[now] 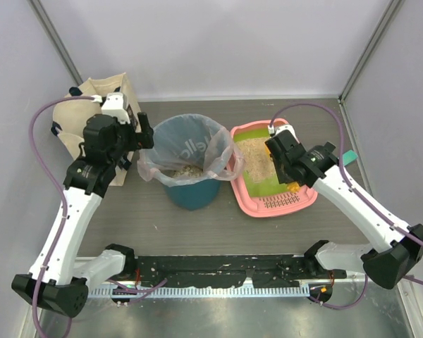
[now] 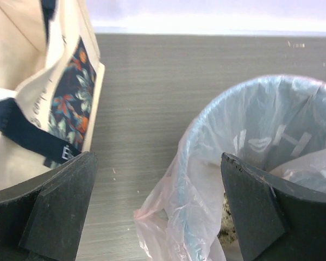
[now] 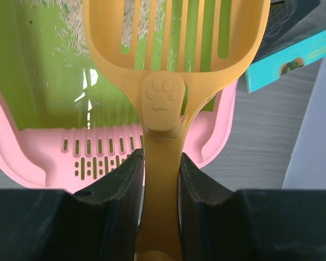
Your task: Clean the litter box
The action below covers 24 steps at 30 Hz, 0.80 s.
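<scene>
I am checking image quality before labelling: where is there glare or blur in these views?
Right wrist: a white glare streak on the litter box green floor; the scoop is sharp. Left wrist: bright streaks on the bin bag. Top: evenly lit, no strong shadows.

Top external camera: high behind my bases, looking steeply down over the whole counter (image 1: 225, 113). Left wrist camera: close, facing the bag-lined bin (image 2: 250, 125). Right wrist camera: close, looking along the slotted scoop (image 3: 162, 100) onto the litter box (image 3: 38, 157). The overhead view shares both.
</scene>
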Tool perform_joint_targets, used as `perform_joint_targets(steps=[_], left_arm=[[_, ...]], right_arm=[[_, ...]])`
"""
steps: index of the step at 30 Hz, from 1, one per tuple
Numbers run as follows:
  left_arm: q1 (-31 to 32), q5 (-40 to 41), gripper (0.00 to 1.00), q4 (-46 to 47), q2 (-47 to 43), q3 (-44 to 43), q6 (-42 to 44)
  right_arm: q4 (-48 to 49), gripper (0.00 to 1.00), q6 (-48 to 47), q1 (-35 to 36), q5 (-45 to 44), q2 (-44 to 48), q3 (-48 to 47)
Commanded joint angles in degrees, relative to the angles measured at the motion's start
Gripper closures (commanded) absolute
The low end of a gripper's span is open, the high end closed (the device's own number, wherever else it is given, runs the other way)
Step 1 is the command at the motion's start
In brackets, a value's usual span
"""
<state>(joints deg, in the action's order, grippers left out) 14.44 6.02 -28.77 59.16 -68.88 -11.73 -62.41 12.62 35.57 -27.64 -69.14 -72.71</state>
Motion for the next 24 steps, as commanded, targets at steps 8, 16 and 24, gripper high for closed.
perform_joint_targets(steps=[8,16,24], left_arm=[[0.9,0.2,0.02,-3.7,6.8,-14.9,-1.7],[1.1,-2.0,0.00,2.7,14.7,-17.9,-1.5],[1.1,-1.5,0.00,22.3,23.0,-17.6,-2.3]], right_arm=[[-1.4,0.99,2.8,-1.6,9.3,-2.5,1.4],[-0.3,0.99,2.4,-6.3,23.7,-7.6,4.7],[-1.7,0.99,5.4,-6.5,28.3,-18.1,-4.1]])
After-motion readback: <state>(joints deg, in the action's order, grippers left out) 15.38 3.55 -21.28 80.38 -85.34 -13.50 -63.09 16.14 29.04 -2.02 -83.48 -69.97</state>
